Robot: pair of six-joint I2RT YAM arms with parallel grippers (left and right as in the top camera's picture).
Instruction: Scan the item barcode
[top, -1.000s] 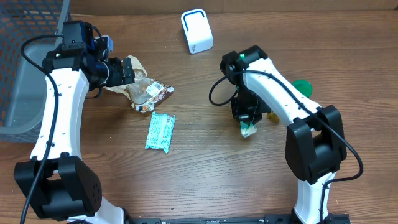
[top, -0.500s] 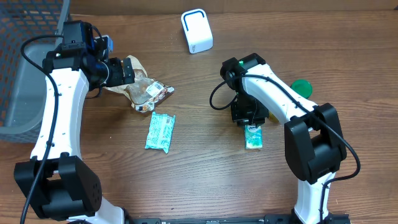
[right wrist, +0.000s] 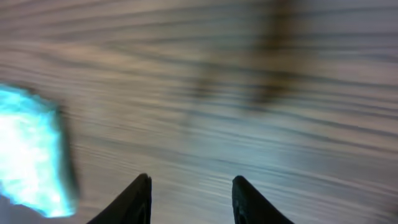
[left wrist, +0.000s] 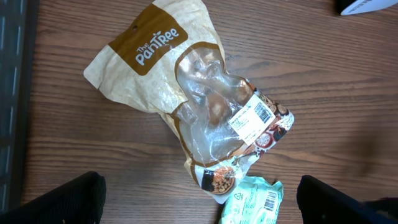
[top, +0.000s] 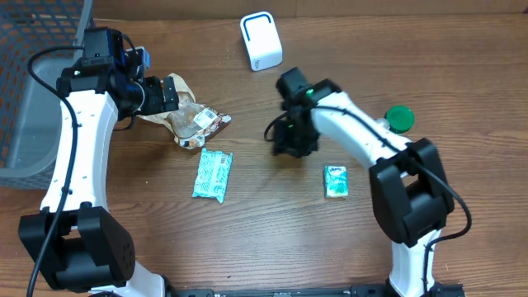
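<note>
The left claw [top: 171,94] is held wide apart over the brown pouch [left wrist: 163,70], presumably for pickup, while the right claw [right wrist: 191,200] is held parted and empty.

Tan Pantree pouch [left wrist: 186,106], barcode label [left wrist: 252,119] facing up, teal packet [left wrist: 252,199] below

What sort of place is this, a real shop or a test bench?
Probably a mock checkout on a test bench: a wooden table, loose snack packets like the brown bag and teal packet, a white device that may be the scanner, and a grey mesh basket.
</note>
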